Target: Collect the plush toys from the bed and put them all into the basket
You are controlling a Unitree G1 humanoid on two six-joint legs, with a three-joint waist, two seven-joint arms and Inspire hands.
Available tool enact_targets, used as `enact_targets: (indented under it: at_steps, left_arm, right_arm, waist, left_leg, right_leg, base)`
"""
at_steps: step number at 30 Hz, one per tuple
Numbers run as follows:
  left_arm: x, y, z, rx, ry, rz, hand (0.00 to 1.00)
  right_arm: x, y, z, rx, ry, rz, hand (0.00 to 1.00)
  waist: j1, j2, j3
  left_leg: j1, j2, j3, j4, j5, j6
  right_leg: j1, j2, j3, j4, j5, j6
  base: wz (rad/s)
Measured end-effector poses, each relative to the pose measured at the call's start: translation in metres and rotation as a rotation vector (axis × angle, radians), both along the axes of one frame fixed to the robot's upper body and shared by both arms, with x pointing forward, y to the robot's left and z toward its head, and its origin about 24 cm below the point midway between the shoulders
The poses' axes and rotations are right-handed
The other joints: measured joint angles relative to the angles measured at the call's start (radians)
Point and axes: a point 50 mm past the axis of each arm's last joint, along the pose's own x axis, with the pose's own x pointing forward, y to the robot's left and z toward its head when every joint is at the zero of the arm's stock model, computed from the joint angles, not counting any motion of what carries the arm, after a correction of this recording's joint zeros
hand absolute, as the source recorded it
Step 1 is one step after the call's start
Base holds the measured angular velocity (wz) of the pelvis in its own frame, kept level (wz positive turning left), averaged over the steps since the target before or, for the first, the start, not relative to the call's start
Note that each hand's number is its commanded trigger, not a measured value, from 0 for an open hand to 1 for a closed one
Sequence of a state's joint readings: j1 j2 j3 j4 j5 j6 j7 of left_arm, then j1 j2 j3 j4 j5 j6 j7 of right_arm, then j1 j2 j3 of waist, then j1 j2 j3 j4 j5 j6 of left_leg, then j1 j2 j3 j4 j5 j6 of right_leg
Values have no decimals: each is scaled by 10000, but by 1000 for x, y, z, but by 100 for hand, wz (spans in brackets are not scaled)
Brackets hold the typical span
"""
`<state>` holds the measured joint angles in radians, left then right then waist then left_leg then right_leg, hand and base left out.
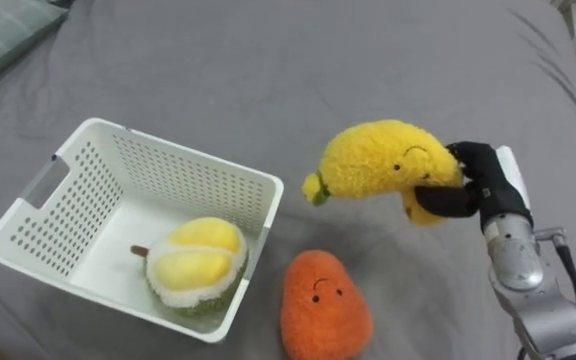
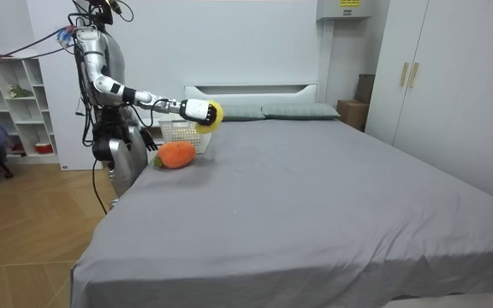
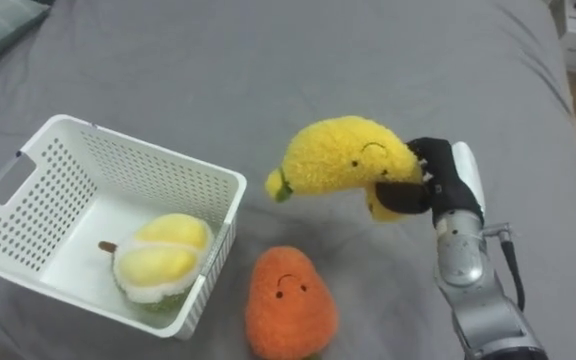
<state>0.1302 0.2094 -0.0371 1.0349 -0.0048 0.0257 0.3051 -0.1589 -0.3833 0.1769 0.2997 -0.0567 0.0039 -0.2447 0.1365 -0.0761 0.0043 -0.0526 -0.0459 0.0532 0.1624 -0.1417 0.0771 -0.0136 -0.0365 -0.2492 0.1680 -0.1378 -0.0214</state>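
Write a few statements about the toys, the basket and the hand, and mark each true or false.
1. The right hand grips the yellow banana plush. True.
2. The white basket is empty. False: a durian plush lies in it.
3. The orange plush sits inside the basket. False: it lies on the grey bed, just outside the basket's wall.
4. The banana plush is held outside the basket. True.

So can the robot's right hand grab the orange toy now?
Probably not yet: the right hand is curled round the yellow banana toy. The orange toy lies uncovered on the bed below it, beside the basket, so after letting go it likely could.
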Motion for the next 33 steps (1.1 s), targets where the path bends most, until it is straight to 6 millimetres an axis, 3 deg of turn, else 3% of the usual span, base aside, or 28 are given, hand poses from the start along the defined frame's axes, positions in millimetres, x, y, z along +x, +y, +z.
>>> enact_targets:
  at_steps: [7,20,24,28,33]
  left_arm:
    - [2,-1,2,306,-207,325,0]
    - [-2,-10,-2,298,205,-126,0]
    - [-1,-10,-2,322,196,-160,0]
    - [-1,-8,-1,351,162,9,0]
    - [-6,-5,-2,386,380,181,0]
  right_arm:
    - [3,14,19,220,-557,903,100]
    - [2,49,61,-853,-1874,2596,100]
    - [1,54,61,-1008,-1737,2886,100]
    - [0,66,55,-793,-1339,3396,100]
    - [0,80,53,-553,-1288,3620,100]
  waist:
    - [114,136,-27]
    - [230,66,-23]
    - [401,-15,-56]
    - [615,-171,18]
    - [897,-235,2]
  left_leg:
    - [325,-2,24,-129,2,-1]
    - [432,-6,28,-175,0,0]
    - [472,-5,-5,-172,0,0]
    - [481,-6,-46,-159,0,-1]
    - [448,-28,-180,-135,-5,2]
  right_leg:
    - [223,26,96,-9,-1,2]
    - [311,32,119,0,-4,6]
    - [357,32,84,-2,-4,6]
    - [394,33,55,-4,-10,12]
    - [417,24,-33,-4,-10,13]
  base:
    - [-2]
    - [0]
    - [1]
    - [1]
    - [8]
